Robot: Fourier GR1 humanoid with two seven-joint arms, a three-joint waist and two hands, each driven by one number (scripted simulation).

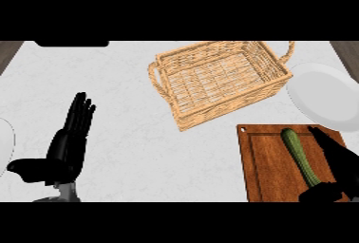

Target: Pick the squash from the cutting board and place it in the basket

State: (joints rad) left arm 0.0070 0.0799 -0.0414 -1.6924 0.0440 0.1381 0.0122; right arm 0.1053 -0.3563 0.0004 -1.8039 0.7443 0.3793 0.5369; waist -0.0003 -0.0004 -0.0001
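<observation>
A long green squash (300,156) lies lengthwise on the brown wooden cutting board (263,163) at the lower right. My right hand (335,159) is over the board just right of the squash, fingers straight and pointing away, thumb low near the squash's near end; it is open and not around the squash. A woven wicker basket (266,92) with two handles stands beyond the board, in the upper middle. My left hand (70,137) rests open at the left, fingers pointing up.
A white plate (324,95) lies to the right of the basket, just beyond the board. Part of another white object (4,142) shows at the left edge. The counter (140,142) is pale marble.
</observation>
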